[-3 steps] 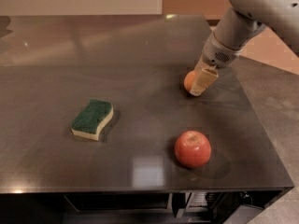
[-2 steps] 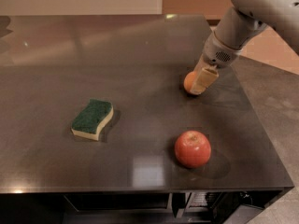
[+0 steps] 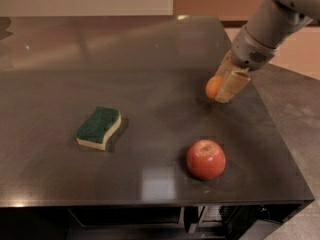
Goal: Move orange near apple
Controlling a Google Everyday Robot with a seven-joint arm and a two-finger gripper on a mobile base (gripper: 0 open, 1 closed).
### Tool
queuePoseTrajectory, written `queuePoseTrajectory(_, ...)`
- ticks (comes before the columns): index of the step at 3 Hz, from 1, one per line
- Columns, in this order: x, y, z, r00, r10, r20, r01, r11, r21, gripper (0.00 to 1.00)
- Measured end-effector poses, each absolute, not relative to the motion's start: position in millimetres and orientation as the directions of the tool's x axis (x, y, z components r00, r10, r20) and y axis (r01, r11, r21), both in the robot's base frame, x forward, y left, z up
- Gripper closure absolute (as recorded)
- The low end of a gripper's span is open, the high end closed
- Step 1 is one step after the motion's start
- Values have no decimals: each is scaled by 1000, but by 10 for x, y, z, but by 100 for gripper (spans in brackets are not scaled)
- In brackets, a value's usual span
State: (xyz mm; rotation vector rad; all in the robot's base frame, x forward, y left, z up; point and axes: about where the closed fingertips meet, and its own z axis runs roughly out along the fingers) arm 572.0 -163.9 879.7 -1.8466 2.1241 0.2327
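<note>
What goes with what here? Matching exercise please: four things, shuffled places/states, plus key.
1 orange
2 apple
3 sponge
4 claw

A left on the table, green face up
B red, near the front edge, untouched
C at the right, shut on a fruit
D gripped, partly hidden

Pairs: 1-D, 2-B, 3-A, 4-C
</note>
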Motion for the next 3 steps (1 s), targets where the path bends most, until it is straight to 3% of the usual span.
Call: queuePoseTrajectory(3, 4725, -1652, 8886, 226, -906, -357, -973, -229, -35, 100)
